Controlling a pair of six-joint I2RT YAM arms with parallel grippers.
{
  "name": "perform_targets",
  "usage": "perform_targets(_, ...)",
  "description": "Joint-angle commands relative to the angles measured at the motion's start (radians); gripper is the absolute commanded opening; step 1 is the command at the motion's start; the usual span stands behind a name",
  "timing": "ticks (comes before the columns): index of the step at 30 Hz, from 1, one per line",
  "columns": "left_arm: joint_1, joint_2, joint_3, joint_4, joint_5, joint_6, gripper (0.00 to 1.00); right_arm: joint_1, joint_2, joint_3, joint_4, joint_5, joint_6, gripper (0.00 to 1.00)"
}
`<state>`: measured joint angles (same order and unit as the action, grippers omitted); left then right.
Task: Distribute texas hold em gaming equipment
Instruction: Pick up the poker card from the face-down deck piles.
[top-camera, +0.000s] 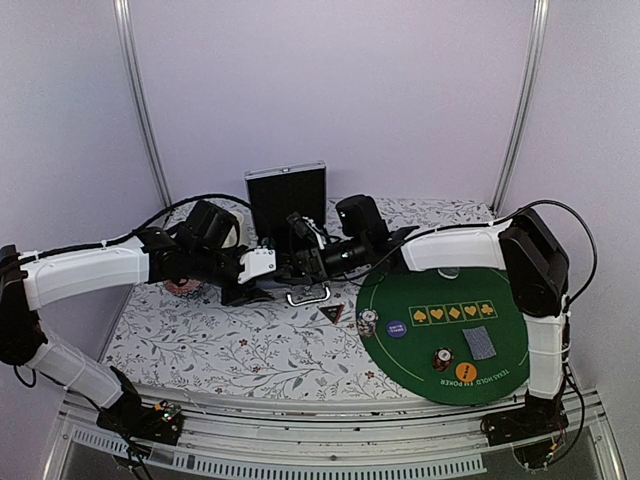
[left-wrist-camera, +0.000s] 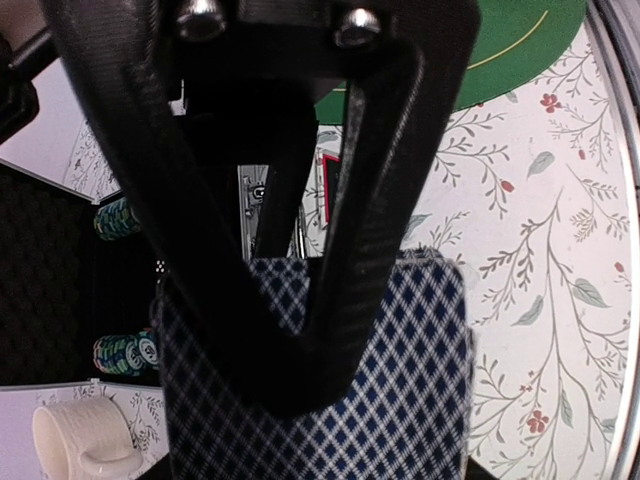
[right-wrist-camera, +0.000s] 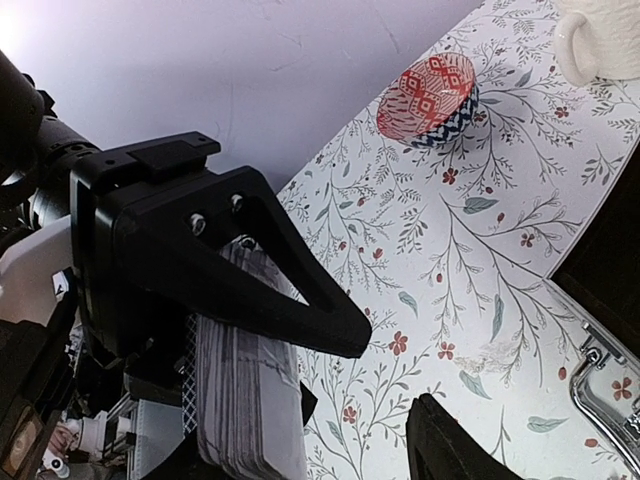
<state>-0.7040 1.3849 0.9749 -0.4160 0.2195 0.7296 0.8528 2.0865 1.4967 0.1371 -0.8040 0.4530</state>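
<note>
I have the deck (left-wrist-camera: 400, 380) between my two arms, in the middle, just by the case (top-camera: 287, 195). My left jaws look shut on it, with one finger flat across its blue checked back. My right jaws are open around it. The deck's thin edge is close to one finger, and there is a gap on the other side. The green mat (top-camera: 420, 345) lies off to the right, nearer my right arm. I think the right arm should back away first, straight off the deck.

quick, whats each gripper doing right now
left gripper: closed on the deck of cards
right gripper: open, holding nothing
</note>
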Motion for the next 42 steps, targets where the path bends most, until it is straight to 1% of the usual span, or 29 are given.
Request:
perform_targets(1, -0.008, -0.030, -0.001, 0.035, 0.009, 0.008, 0.49, 0.001, -0.069, 0.015, -0.115, 0.086, -0.080, 0.57)
perform_targets(5, -0.008, -0.030, -0.002, 0.036, 0.006, 0.008, 0.49, -0.018, -0.105, -0.003, -0.146, 0.099, -0.097, 0.57)
perform_targets(11, -0.008, -0.027, -0.002, 0.035, 0.006, 0.009, 0.49, -0.024, -0.120, 0.011, -0.179, 0.076, -0.115, 0.49)
perform_targets(13, -0.007, -0.025, -0.002, 0.036, 0.002, 0.010, 0.49, -0.023, -0.120, 0.019, -0.187, 0.065, -0.117, 0.43)
perform_targets(15, -0.007, -0.025, -0.002, 0.036, -0.001, 0.010, 0.49, -0.024, -0.124, 0.018, -0.190, 0.065, -0.116, 0.40)
perform_targets(16, -0.008, -0.025, -0.002, 0.036, -0.001, 0.010, 0.49, -0.023, -0.124, 0.018, -0.192, 0.066, -0.116, 0.40)
perform_targets(19, -0.007, -0.024, -0.001, 0.035, 0.002, 0.009, 0.49, -0.020, -0.118, 0.021, -0.179, 0.054, -0.111, 0.51)
perform_targets(21, -0.007, -0.024, 0.000, 0.036, 0.003, 0.008, 0.49, -0.010, -0.102, 0.034, -0.169, 0.043, -0.105, 0.56)
perform_targets(26, -0.007, -0.024, 0.001, 0.036, 0.003, 0.008, 0.49, 0.003, -0.052, 0.072, -0.166, 0.055, -0.092, 0.63)
perform_targets(31, -0.008, -0.030, -0.002, 0.039, 0.003, 0.008, 0.48, 0.001, -0.063, 0.073, -0.221, 0.121, -0.115, 0.62)
perform_targets(42, -0.007, -0.032, -0.004, 0.040, 0.001, 0.008, 0.48, -0.021, -0.119, 0.044, -0.308, 0.156, -0.163, 0.49)
